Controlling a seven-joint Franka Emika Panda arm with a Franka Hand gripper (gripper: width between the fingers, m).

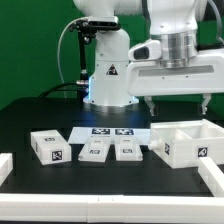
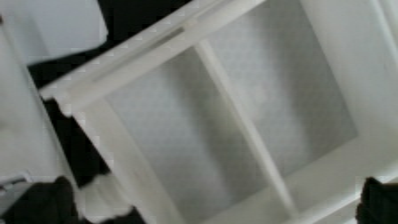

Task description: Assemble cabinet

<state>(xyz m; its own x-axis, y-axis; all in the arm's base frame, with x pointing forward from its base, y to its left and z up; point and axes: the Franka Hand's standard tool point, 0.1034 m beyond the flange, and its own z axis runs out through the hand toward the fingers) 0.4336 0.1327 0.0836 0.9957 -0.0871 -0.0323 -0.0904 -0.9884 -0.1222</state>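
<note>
The cabinet is a large white boxy body with open inner compartments and a tag on its front face. It lies on the black table at the exterior view's right. My gripper hangs open directly above it, apart from it, with its two fingers spread wide and nothing between them. In the wrist view the cabinet fills the picture, blurred, with its rim and an inner divider showing. The gripper shows only as dark fingertips at the picture's two corners.
Three small white tagged blocks lie in a row at the exterior view's left of the cabinet. The marker board lies behind them, before the arm's base. White rails border the table.
</note>
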